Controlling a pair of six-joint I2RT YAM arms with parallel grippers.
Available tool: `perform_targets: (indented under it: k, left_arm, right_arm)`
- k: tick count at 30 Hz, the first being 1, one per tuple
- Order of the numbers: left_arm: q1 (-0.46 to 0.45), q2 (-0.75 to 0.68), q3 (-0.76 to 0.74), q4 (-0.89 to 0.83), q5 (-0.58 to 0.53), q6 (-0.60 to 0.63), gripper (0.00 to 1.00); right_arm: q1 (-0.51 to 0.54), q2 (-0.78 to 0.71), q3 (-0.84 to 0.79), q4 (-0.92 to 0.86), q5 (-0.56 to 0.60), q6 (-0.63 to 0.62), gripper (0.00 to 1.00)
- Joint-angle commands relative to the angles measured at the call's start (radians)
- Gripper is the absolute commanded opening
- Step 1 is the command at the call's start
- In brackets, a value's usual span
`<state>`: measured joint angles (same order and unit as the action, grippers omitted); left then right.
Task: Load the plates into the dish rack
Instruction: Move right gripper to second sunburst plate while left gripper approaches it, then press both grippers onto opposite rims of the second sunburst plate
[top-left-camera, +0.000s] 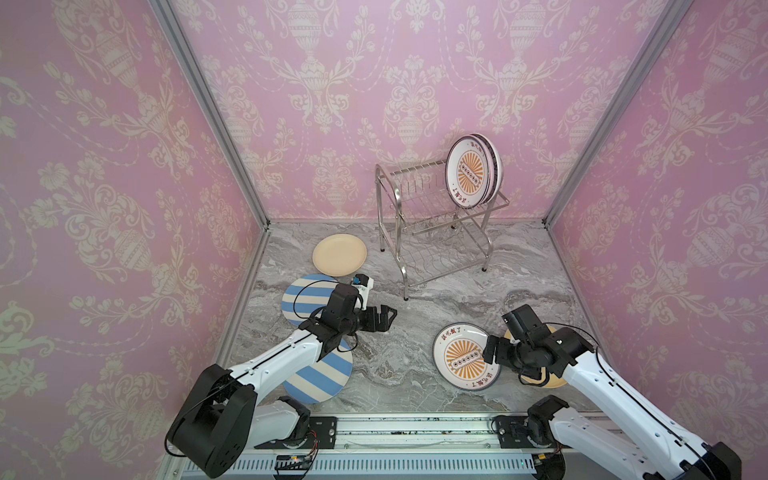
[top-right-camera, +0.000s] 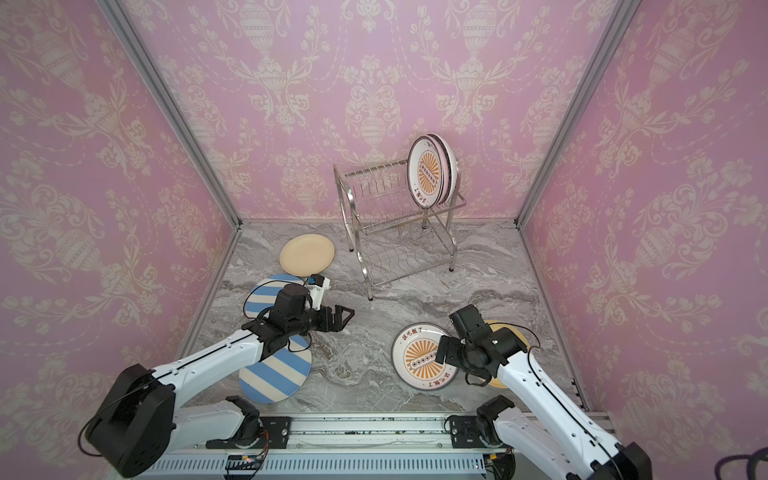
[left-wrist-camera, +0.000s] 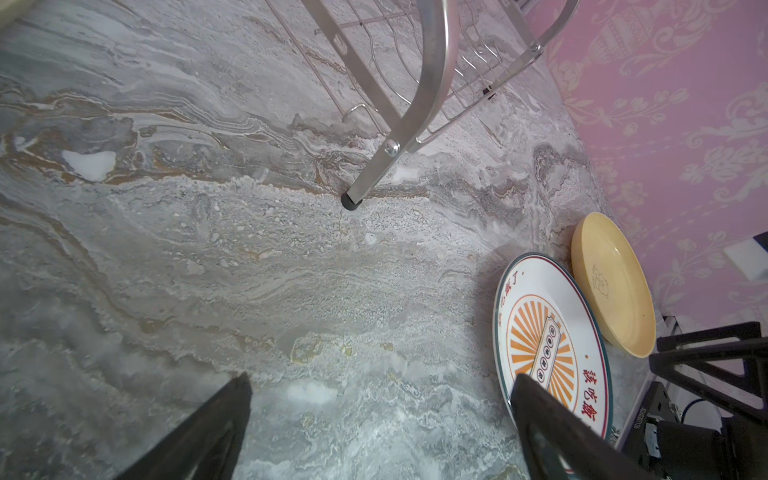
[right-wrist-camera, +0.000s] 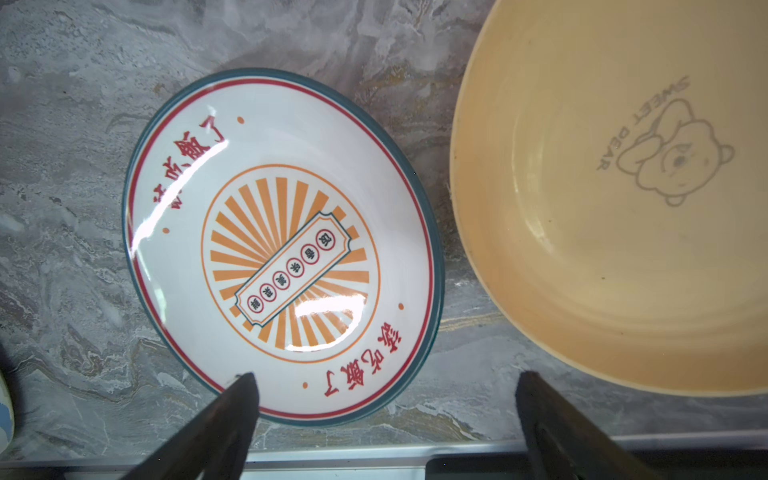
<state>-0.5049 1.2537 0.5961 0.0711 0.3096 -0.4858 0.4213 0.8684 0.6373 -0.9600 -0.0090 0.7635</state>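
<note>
1. Several plates already stand in the dish rack at 1 o'clock; five lie flat on the table.
2. Jaws apart and empty, the right gripper hovers over the rim of the sunburst plate at 5 o'clock, so pickup looks to be the step in hand.
3. Next it likely needs to lower, pinch that rim and tip the plate upright.
4. At 7 o'clock, the left gripper is also apart and empty.

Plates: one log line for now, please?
dish rack: plates on top tier | right gripper: open, at edge of sunburst plate | left gripper: open, empty

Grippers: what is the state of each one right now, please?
Left gripper: open, holding nothing, over the bare table.
Right gripper: open, holding nothing, over the edge of the sunburst plate lying on the table.
</note>
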Motion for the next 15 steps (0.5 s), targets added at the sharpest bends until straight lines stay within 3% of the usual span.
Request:
perform_targets:
  k: [1,8,15]
  left_arm:
    - [-0.014,0.048,0.046,0.037,0.025,-0.020,0.99]
    - [-0.086,0.129,0.078,0.076,0.025,-0.028,0.99]
    - [-0.140,0.206,0.117,0.118,0.040,-0.069,0.99]
  right_arm:
    - [-0.007,0.012,-0.056,0.064,-0.070,0.051,0.98]
    - [-0.008,0.024,-0.076,0.080,-0.097,0.039,0.94]
    - [-0.010,-0.083,-0.185,0.186,-0.103,0.140,0.79]
